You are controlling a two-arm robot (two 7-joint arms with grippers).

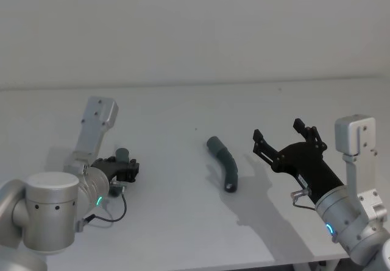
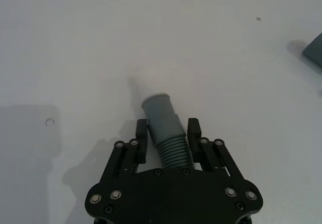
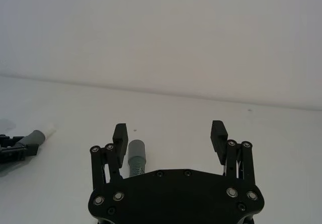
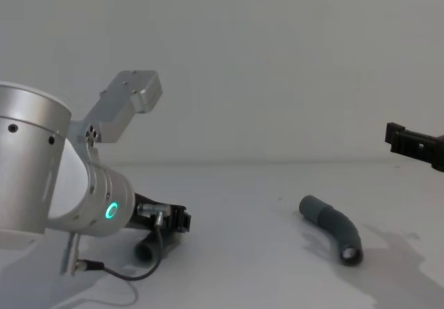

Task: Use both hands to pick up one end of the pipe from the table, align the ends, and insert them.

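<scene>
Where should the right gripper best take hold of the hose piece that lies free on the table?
Probably the middle of the hose piece, near its bend, coming from above with the open right gripper across its width. It lies flat on the table, and a middle grip leaves its far cuff free to meet the other piece held by the left gripper.

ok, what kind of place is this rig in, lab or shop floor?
Most likely a lab test bench: a plain white table against a bare wall, with two ribbed hose pieces as props, the loose hose mid-table and the held hose in the left claw, while the right claw hovers open.
</scene>
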